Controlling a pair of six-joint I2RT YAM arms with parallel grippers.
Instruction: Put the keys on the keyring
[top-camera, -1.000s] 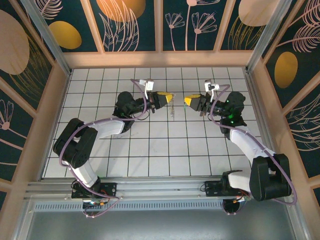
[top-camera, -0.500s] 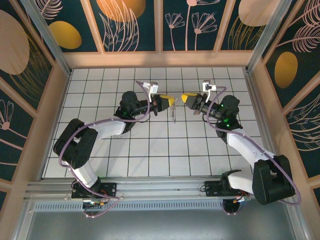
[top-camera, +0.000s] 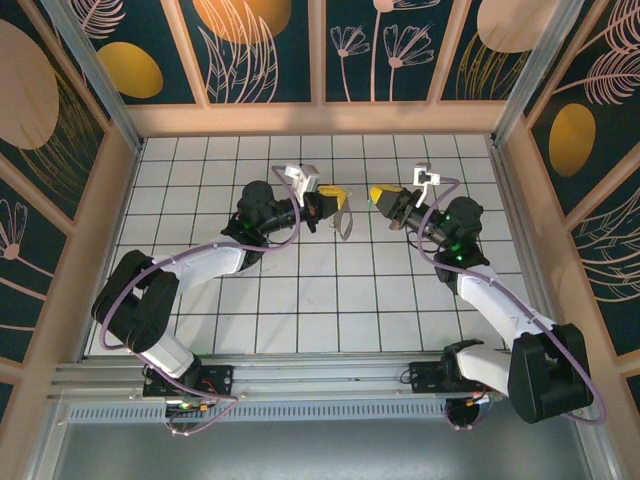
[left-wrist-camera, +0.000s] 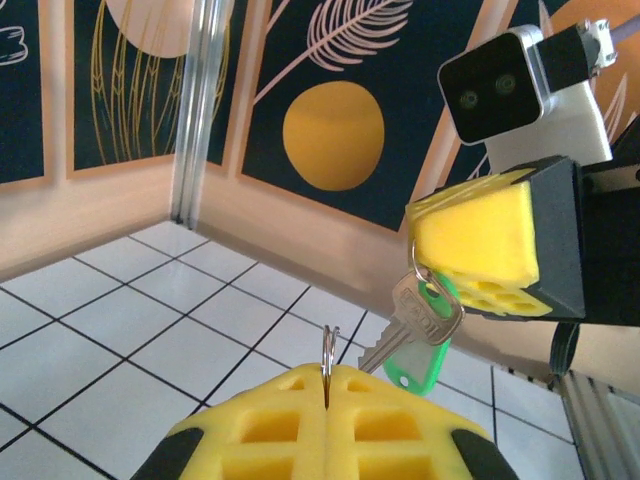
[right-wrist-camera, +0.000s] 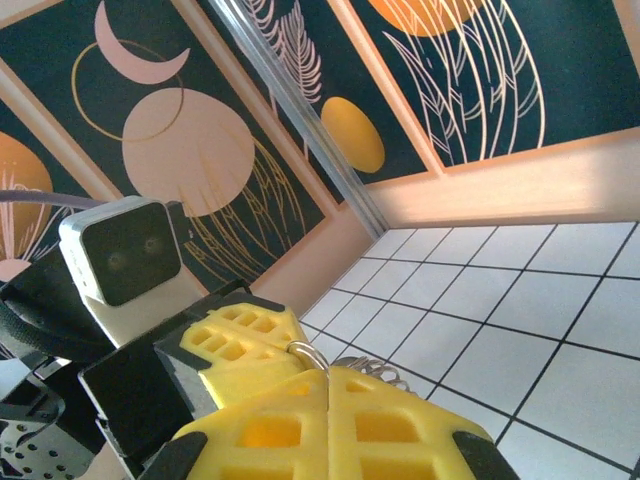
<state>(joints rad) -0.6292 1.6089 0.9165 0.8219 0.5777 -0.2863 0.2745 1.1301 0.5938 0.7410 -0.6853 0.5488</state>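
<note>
While keys (left-wrist-camera: 425, 318) hang from right pincer's (right-wrist-camera: 328, 382) grip, left pincer (left-wrist-camera: 327, 388) pinches keyring (left-wrist-camera: 328, 350) edge-on.

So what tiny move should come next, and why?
Probably ease the right end effector toward the left end effector. Both are shut: the left pinches the ring, which pokes out past its tips, and the right dangles the key with its green tag a little way off. Closing that gap would line them up for threading.
</note>
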